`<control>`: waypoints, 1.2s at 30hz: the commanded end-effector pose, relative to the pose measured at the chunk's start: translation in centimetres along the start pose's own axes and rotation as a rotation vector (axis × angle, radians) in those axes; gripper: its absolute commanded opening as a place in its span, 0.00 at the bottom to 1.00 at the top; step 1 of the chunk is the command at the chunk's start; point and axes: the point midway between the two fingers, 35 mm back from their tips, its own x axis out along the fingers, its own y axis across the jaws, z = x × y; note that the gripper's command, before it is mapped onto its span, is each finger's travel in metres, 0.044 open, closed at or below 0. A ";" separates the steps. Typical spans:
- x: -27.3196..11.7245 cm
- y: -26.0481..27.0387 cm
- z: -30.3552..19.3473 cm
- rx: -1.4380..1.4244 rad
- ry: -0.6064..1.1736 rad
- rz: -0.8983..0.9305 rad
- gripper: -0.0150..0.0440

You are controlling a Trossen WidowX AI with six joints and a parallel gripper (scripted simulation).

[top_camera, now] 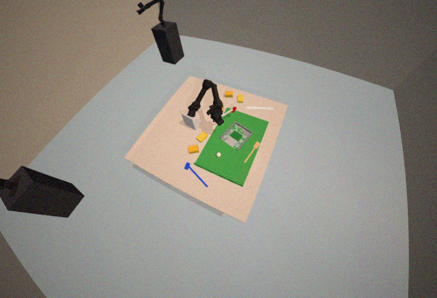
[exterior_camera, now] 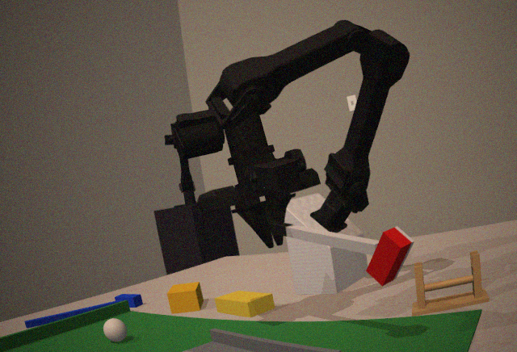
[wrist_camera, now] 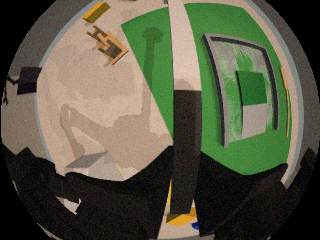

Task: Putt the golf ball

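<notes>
Red Putter Aloft, Ball Yet to Be Struck

The black two-fingered claw (top_camera: 219, 122) (exterior_camera: 275, 245) (wrist_camera: 180, 150) grasps the dark grip of the red-headed putter (top_camera: 228, 112) (exterior_camera: 334, 237) (wrist_camera: 186, 55), holding it above the surface. From the fingers the pale shaft runs out to a blocky red head (top_camera: 233, 109) (exterior_camera: 388, 256), which hangs tilted in the air. The wooden stand with two posts and a crossbar (exterior_camera: 448, 283) (wrist_camera: 112, 48) is beyond the head, apart from it.

Beneath and beside the claw spreads the flat green putting mat (top_camera: 212, 162) (exterior_camera: 175, 331) (wrist_camera: 218, 159). On it sits the grey-walled ramp enclosure (top_camera: 251, 132) (exterior_camera: 258, 341) (wrist_camera: 217, 95), around the square raised green (top_camera: 235, 135) (wrist_camera: 251, 87). The small white golf ball (top_camera: 218, 154) (exterior_camera: 115, 330) rests on the mat outside that enclosure, well apart from the putter head.

Farther out, the long blue putter (top_camera: 197, 175) (exterior_camera: 75, 313) lies on the pale wooden table (top_camera: 155, 153) (exterior_camera: 241, 270) (wrist_camera: 75, 75).

The step in hand looks like carrying the putter toward the ball. The next move likely calls for swinging the head round and lowering it behind the ball, squared to the ramp, without brushing the ball early. Too hard a stroke could send it past the green; a twisting grip could spoil the aim.
</notes>
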 end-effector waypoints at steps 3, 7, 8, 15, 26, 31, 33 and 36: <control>-1.2 -1.9 -3.2 0.197 0.023 -0.033 0.25; -1.8 -2.8 -5.6 0.338 0.037 -0.048 0.25; -1.9 -3.0 -6.2 0.374 0.040 -0.052 0.25; -2.9 -4.1 -10.8 0.630 0.057 -0.077 0.25; -3.9 -4.3 -18.4 1.030 0.068 -0.109 0.25; -4.0 -3.9 -21.9 1.210 0.069 -0.119 0.25; -4.0 -3.6 -23.3 1.282 0.068 -0.122 0.25; -4.0 -3.2 -25.2 1.384 0.066 -0.126 0.25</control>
